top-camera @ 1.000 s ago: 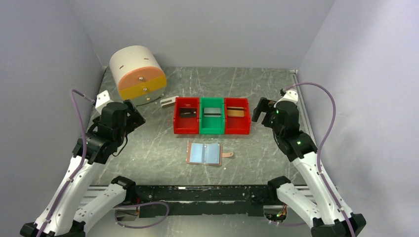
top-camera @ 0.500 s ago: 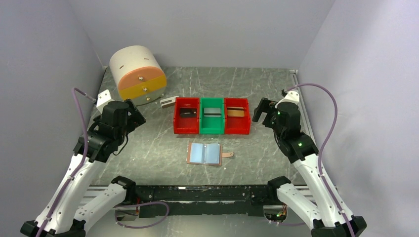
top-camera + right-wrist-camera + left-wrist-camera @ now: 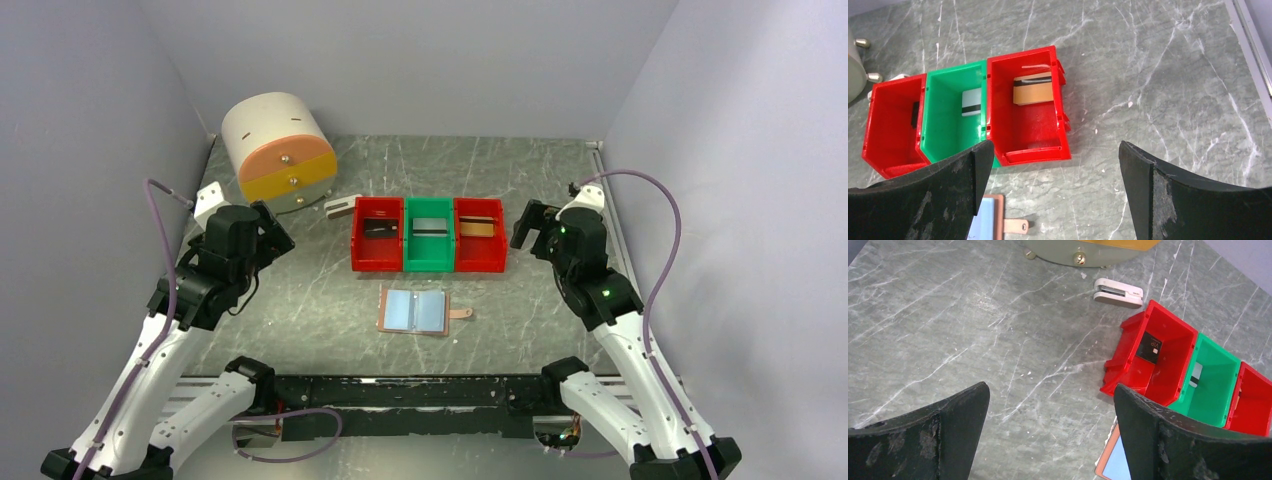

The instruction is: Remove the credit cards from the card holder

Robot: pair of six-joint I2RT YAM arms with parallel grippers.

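The card holder (image 3: 413, 312) lies open on the table in front of the bins, pale blue pockets up, strap tab (image 3: 460, 313) to the right. One corner shows in the left wrist view as card holder (image 3: 1109, 466), and its edge in the right wrist view as card holder (image 3: 992, 220). A black credit card (image 3: 1151, 347) lies in the left red bin (image 3: 377, 262). A grey-white card (image 3: 970, 102) is in the green bin (image 3: 429, 264), a gold-brown card (image 3: 1033, 90) in the right red bin (image 3: 480, 264). Left gripper (image 3: 270, 233) (image 3: 1051, 390) and right gripper (image 3: 526, 226) (image 3: 1055, 147) hang open and empty above the table, either side of the bins.
A white drum with orange and yellow drawer fronts (image 3: 277, 150) stands at the back left. A small grey-white block (image 3: 342, 205) (image 3: 1118, 292) lies between it and the bins. Grey walls enclose the table on three sides; a metal rail (image 3: 608, 200) runs along the right edge.
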